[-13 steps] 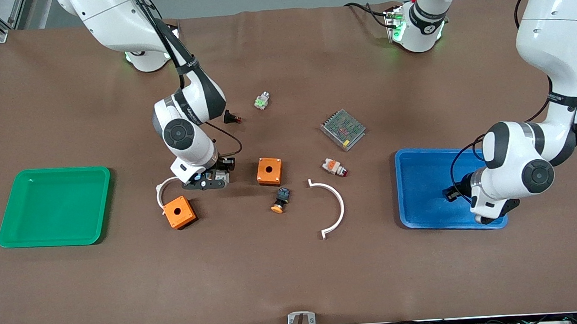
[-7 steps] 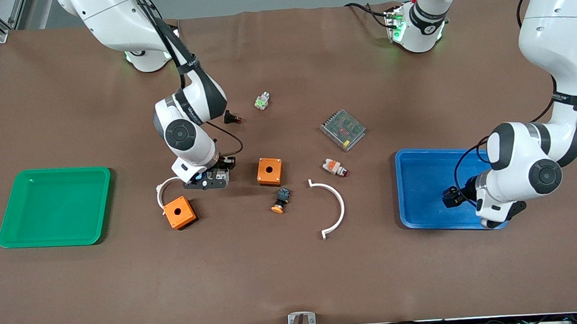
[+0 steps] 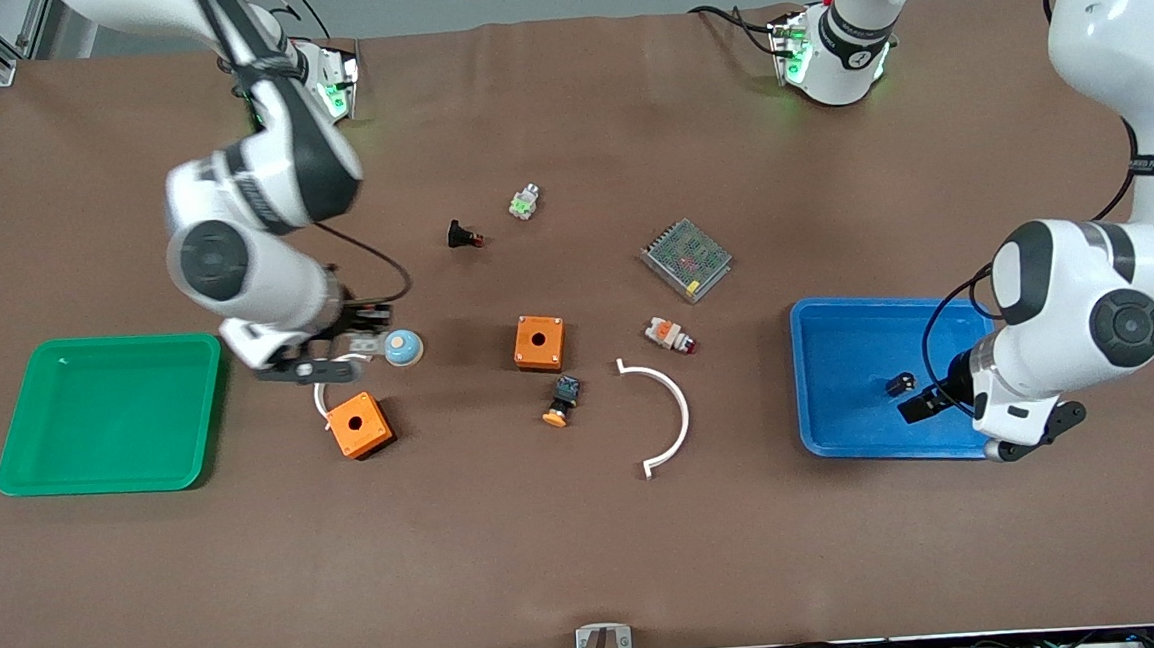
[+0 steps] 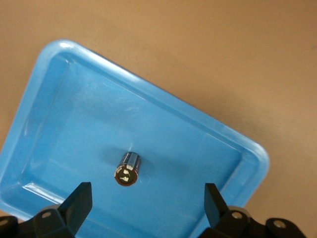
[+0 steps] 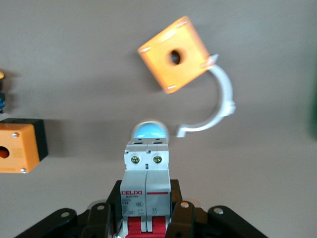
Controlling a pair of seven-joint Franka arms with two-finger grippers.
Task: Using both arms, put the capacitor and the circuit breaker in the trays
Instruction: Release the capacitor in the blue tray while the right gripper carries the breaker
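A: Start at the green plastic tray (image 3: 107,413) on the brown desk (image 3: 590,544) — what is the right arm's hand (image 3: 324,361) doing?

B: It is up over the desk between that tray and the small orange box with a round hole (image 3: 360,424), just over the white curved strip (image 3: 321,395). Its fingers are clamped on the white-grey rectangular circuit breaker (image 5: 147,186), gripped low on the body near the red levers, the screw-terminal end sticking out free.

A: How should that piece handle?

B: I'd judge it rigid moulded plastic, light but blocky — the flat side faces give the fingers a sure seat, better than the levers, which could flip. A pale-blue domed cap (image 3: 402,348) sits on the desk just under its tip.

A: And toward the left arm's end?

B: The tiny black cylindrical capacitor with a silvery top (image 4: 128,169) lies on its side in the blue plastic tray (image 3: 838,333). The left arm's hand (image 4: 146,210) hangs above it with fingers spread apart, holding nothing.

A: Likely behaviour?

B: Very light, smooth, round — it may well roll. If it needed gripping again, across the barrel would be best.
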